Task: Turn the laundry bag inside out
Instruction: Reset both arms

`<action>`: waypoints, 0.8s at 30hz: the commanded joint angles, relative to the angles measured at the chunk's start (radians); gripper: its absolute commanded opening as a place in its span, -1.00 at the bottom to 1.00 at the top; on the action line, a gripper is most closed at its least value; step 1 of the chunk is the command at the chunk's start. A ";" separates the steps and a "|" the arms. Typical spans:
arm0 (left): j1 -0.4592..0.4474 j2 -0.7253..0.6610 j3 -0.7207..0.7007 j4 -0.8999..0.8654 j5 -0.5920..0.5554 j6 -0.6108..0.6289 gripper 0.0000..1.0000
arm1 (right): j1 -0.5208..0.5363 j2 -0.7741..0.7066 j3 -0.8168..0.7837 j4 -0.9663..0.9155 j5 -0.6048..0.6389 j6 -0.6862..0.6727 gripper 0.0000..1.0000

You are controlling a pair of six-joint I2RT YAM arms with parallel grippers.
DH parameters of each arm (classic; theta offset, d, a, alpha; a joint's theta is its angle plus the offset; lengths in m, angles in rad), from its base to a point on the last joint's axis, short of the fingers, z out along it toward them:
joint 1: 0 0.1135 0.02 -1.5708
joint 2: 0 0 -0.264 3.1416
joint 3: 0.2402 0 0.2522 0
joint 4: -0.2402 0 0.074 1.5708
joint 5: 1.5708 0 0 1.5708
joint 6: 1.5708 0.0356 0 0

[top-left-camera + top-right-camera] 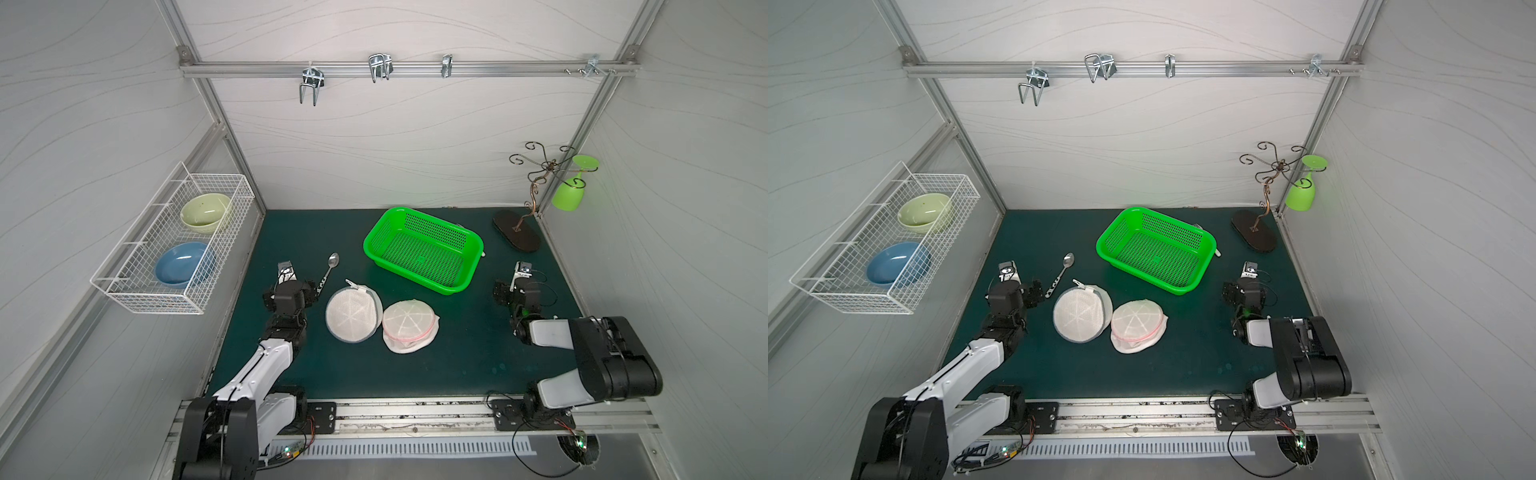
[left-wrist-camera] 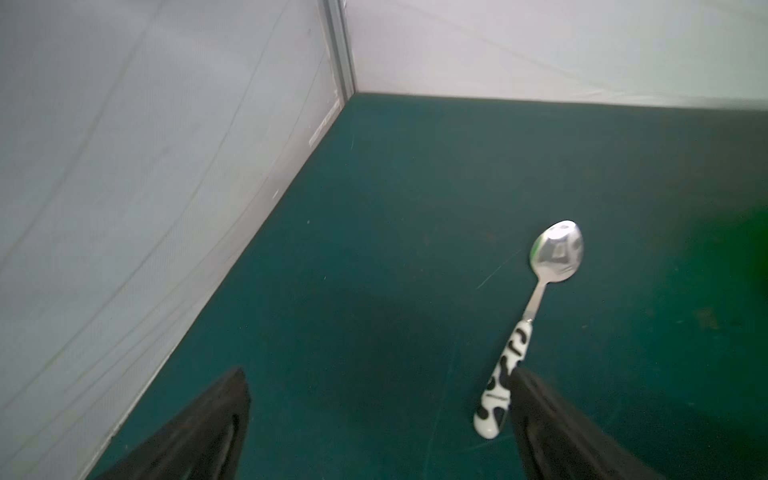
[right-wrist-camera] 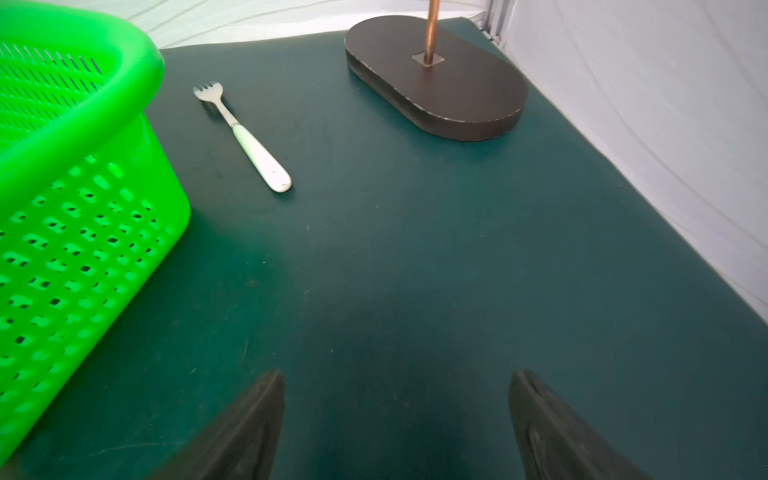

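I see L gripper [image 2: 380, 372] spread wide, empty, near spoon [image 2: 536, 299]. R gripper [image 3: 397, 374] is spread too, empty. Blue-trim laundry bag [image 1: 353, 311] and pink-trim laundry bag [image 1: 409, 326] lie side by side btwn the arms.

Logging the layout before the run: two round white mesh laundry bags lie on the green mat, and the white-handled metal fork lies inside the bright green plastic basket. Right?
No: the white-handled metal fork lies on the green mat beside the bright green plastic basket, not inside it; the right wrist view shows this. The rest holds.
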 commanded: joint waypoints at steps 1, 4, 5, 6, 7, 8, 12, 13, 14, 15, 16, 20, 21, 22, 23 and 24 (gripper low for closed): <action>0.012 0.093 -0.044 0.283 0.065 0.027 0.99 | -0.020 0.066 0.008 0.221 -0.087 -0.029 0.81; 0.019 0.148 -0.028 0.339 0.130 0.046 0.99 | -0.018 0.054 0.038 0.133 -0.101 -0.031 0.98; 0.019 0.169 -0.018 0.354 0.161 0.055 0.99 | -0.016 0.085 0.028 0.205 -0.099 -0.044 0.98; 0.019 0.187 -0.011 0.369 0.179 0.059 0.99 | -0.016 0.083 0.030 0.189 -0.099 -0.046 0.98; 0.019 0.206 -0.005 0.383 0.200 0.061 0.99 | -0.015 0.060 0.051 0.112 -0.094 -0.032 0.98; 0.019 0.215 0.011 0.361 0.208 0.065 0.98 | -0.010 0.071 0.056 0.131 -0.089 -0.046 0.98; 0.020 0.204 0.007 0.356 0.211 0.032 0.99 | -0.004 0.078 0.072 0.105 -0.087 -0.051 0.98; 0.020 0.199 -0.004 0.373 0.206 -0.015 0.99 | -0.004 0.074 0.075 0.089 -0.086 -0.047 0.98; 0.020 0.195 -0.013 0.388 0.229 -0.045 0.98 | -0.004 0.075 0.074 0.097 -0.085 -0.049 0.98; 0.020 0.198 -0.013 0.393 0.261 -0.048 0.98 | -0.004 0.076 0.073 0.098 -0.087 -0.049 0.98; 0.019 0.212 -0.003 0.396 0.283 -0.041 0.98 | -0.004 0.074 0.075 0.094 -0.087 -0.049 0.98; 0.022 0.416 0.019 0.566 0.308 -0.011 0.98 | -0.007 0.078 0.086 0.078 -0.115 -0.056 0.98; 0.021 0.475 0.020 0.648 0.340 0.016 0.96 | -0.007 0.079 0.086 0.079 -0.115 -0.056 0.98; 0.020 0.473 0.044 0.611 0.356 0.021 0.93 | -0.006 0.079 0.085 0.079 -0.112 -0.056 0.98; 0.022 0.439 0.081 0.470 0.344 0.005 0.93 | -0.004 0.077 0.084 0.080 -0.109 -0.059 0.98; 0.023 0.457 0.083 0.486 0.321 -0.007 0.93 | 0.003 0.077 0.084 0.080 -0.101 -0.062 0.98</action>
